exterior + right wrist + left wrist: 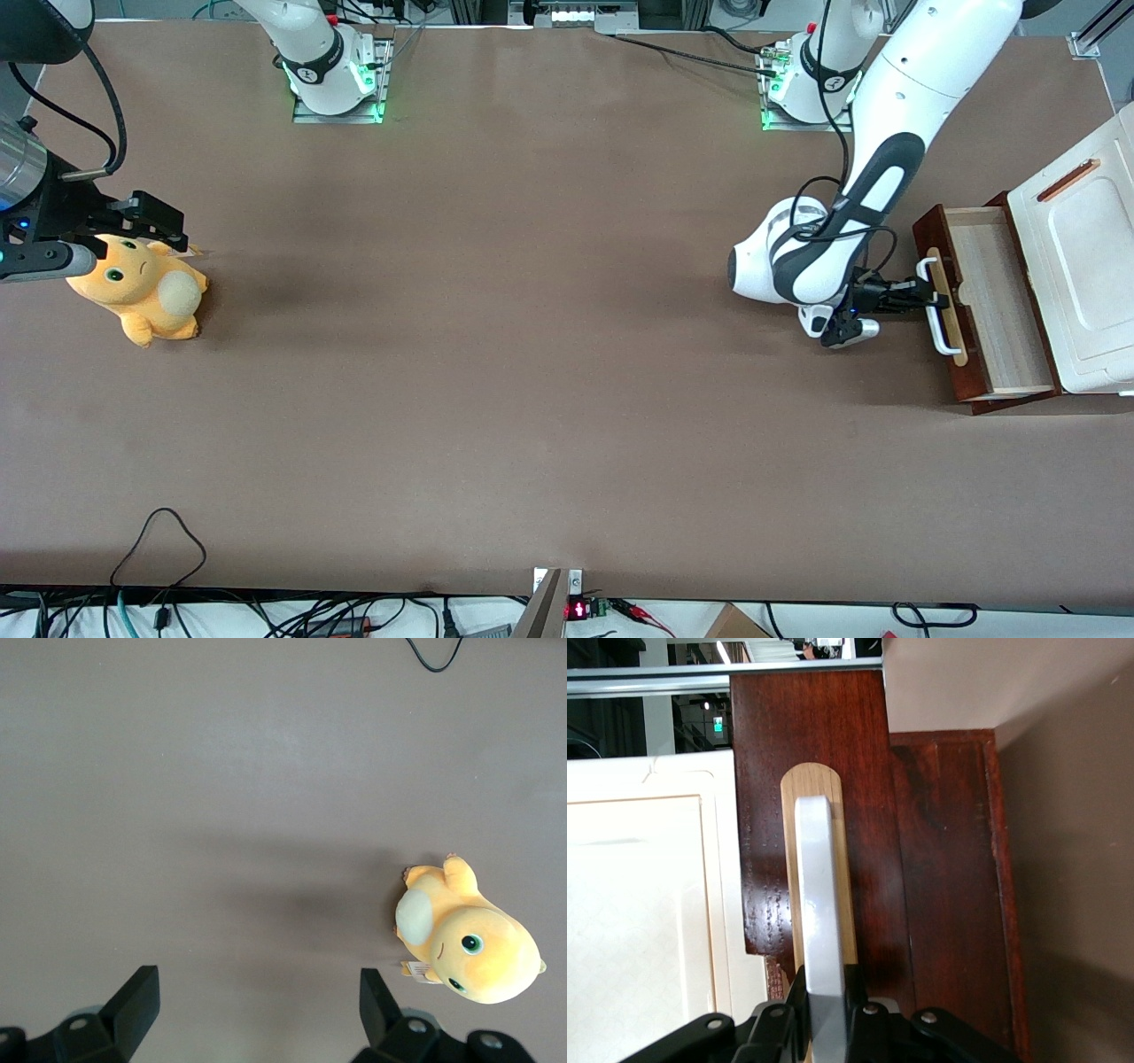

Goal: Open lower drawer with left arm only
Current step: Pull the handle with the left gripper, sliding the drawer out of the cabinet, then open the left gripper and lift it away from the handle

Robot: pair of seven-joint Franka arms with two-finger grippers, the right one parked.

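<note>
Front view
Lower drawer (992,301): dark reddish-brown, pulled partly out of the white cabinet (1085,266), its pale wood inside open to view; it sits at the working arm's end of the brown surface (532,354).
Handle (935,303): white U-shaped bar on a pale wood strip (946,312) across the drawer front.
Left arm (886,168): glossy white with a dark grey inlay, reaching down from its base to the drawer front, a loose black cable (828,221) looped beside it.
Pincer (921,297): black, level with the middle of the handle, its fingers closed around the white bar.
Cabinet top: white, with a small copper bar (1067,180).
Plush toy (142,288): orange-yellow, lying on the surface toward the parked arm's end, well apart from the drawer.

Left wrist view
Pincer (826,1010): narrow, one black finger on each side of the handle (817,904), gripping it.
Pale wood strip (846,877): round-ended, directly under the white bar.
Lower drawer (859,815): dark red front panel beneath the strip, standing out from the cabinet's darker base (948,886).
Cabinet (647,904): white panel beside the drawer front.

Right wrist view
Plush toy (465,939): lying on the bare brown surface (221,815), green eyes showing.
</note>
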